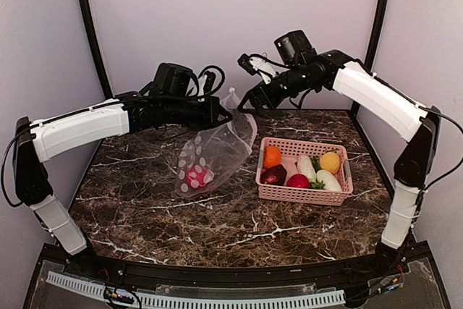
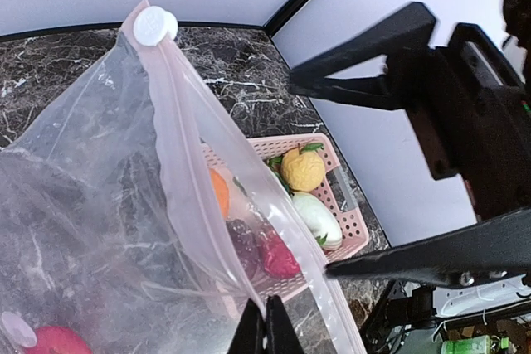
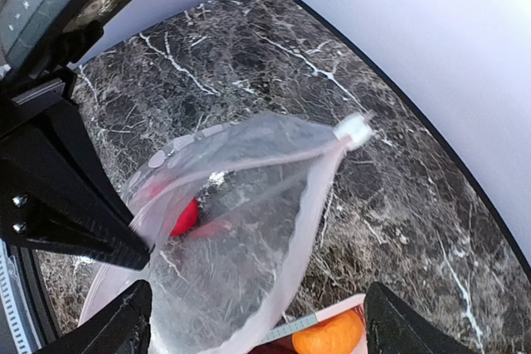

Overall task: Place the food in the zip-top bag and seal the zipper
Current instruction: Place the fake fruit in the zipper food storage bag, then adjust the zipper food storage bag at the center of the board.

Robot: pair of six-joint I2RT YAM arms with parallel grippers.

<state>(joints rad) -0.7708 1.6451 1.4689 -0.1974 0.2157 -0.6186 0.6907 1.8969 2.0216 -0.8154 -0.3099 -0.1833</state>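
The clear zip-top bag hangs slanted over the table with its mouth up. One red food piece lies in its low end. My left gripper is shut on the bag's pinkish zipper strip, fingertips pinched together on it in the left wrist view. A white slider sits at the strip's far end. My right gripper is open and empty, just above and behind the bag's mouth. The other food, orange, maroon, red, white and yellow, lies in the basket.
The pink slotted basket stands right of the bag on the dark marble table. Walls and black frame posts close in the back and sides. In the left wrist view my right gripper's black fingers reach close beside the bag.
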